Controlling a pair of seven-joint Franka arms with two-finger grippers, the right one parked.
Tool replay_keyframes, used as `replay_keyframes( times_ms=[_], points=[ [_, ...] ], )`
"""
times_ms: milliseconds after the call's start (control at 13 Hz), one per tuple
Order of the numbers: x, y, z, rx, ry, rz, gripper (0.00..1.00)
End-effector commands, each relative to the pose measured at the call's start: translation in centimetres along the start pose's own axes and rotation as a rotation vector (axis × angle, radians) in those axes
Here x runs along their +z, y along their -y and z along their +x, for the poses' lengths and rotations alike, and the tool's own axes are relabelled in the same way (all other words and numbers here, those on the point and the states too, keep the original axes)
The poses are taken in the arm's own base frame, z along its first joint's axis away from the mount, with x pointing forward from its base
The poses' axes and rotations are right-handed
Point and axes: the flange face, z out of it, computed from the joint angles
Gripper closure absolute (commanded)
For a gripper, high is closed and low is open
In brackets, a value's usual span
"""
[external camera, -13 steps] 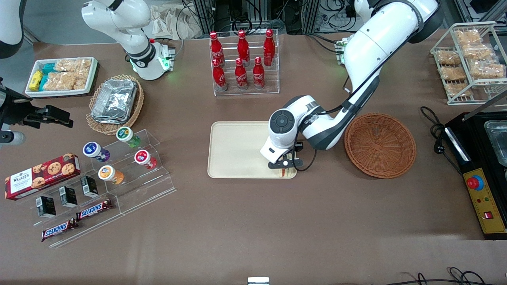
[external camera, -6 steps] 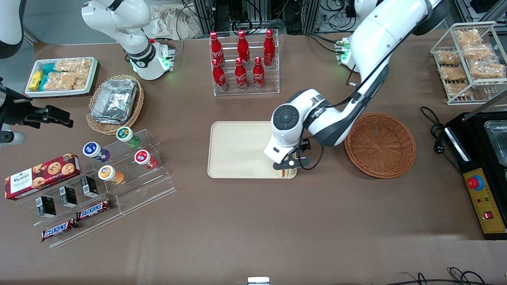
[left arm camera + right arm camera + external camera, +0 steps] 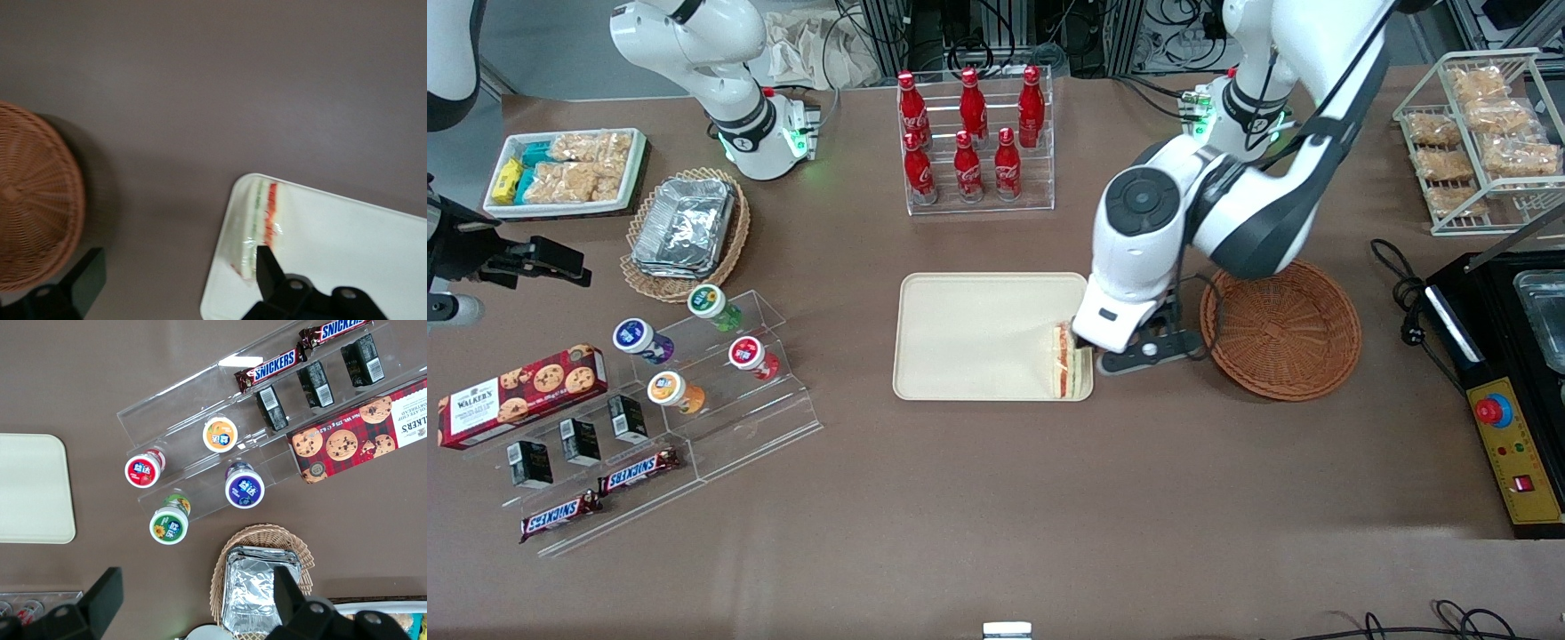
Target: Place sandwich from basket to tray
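The sandwich [image 3: 1069, 369], a pale wedge with red and orange filling, lies on the beige tray [image 3: 969, 338] at the corner nearest the front camera on the basket's side. It also shows in the left wrist view [image 3: 260, 223], on the tray [image 3: 347, 253]. The reddish-brown wicker basket [image 3: 1280, 324] stands empty beside the tray and shows in the left wrist view [image 3: 33, 200]. My left gripper [image 3: 1145, 351] is open and empty, raised above the gap between tray and basket. Its fingers [image 3: 267, 270] stand wide apart, clear of the sandwich.
A clear rack of red bottles [image 3: 974, 142] stands farther from the camera than the tray. An acrylic stand with cups [image 3: 720, 356] and a lacy basket with foil containers [image 3: 685, 231] lie toward the parked arm's end. A wire rack [image 3: 1480, 133] and a black machine [image 3: 1512, 373] lie toward the working arm's end.
The gripper has let go of the sandwich, which now lies on the tray. The gripper has risen and moved off toward the basket.
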Motion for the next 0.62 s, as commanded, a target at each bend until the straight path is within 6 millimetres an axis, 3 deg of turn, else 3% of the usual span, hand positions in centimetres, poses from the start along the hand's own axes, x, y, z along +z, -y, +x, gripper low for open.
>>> replay_keyframes(
  times_ms=[0, 308, 462, 538],
  points=[
    [-2.5, 3.4, 1.0, -0.049, 0.006, 0.009, 0.0],
    [-7.2, 11.1, 2.5, 0.036, 0.09, 0.015, 0.0],
    [-7.8, 14.8, 3.6, 0.108, 0.126, 0.005, 0.0],
    [-7.0, 16.4, 4.1, 0.189, 0.141, 0.012, 0.0]
  ],
)
